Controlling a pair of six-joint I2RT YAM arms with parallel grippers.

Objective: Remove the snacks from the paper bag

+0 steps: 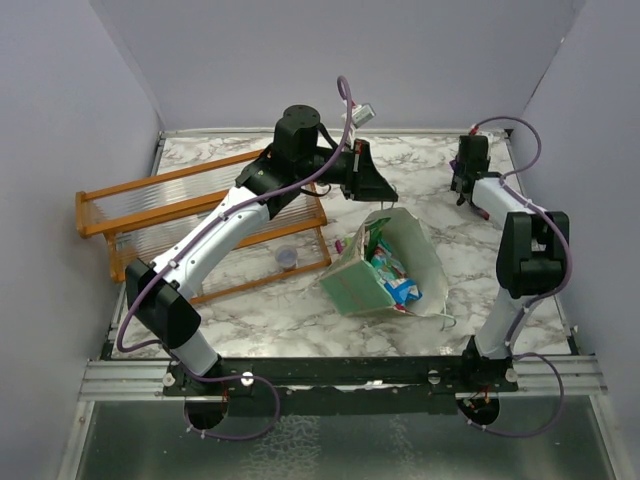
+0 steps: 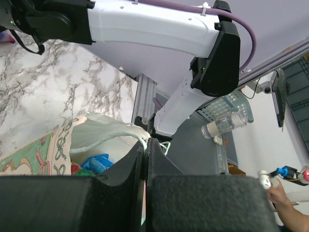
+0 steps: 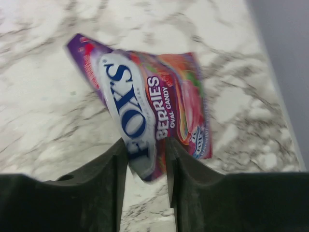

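The mint-green paper bag (image 1: pixel 355 285) lies tilted at the table's middle, its cream inside (image 1: pixel 415 245) open toward the camera. Teal-white, blue and red packets (image 1: pixel 393 278) lie inside; a blue one shows in the left wrist view (image 2: pixel 96 162). My left gripper (image 1: pixel 383 195) (image 2: pixel 146 140) is shut on the bag's back rim (image 2: pixel 120 129) by a white string handle. My right gripper (image 1: pixel 468 190) (image 3: pixel 147 145) is at the far right, low over the table, jaws narrowly apart on the lower end of a purple Fox's Berries packet (image 3: pixel 149 96).
An orange wooden rack (image 1: pixel 180 210) stands at the left under my left arm. A small clear plastic cup stands by its front rail. The grey side wall (image 1: pixel 590 150) is close to my right gripper.
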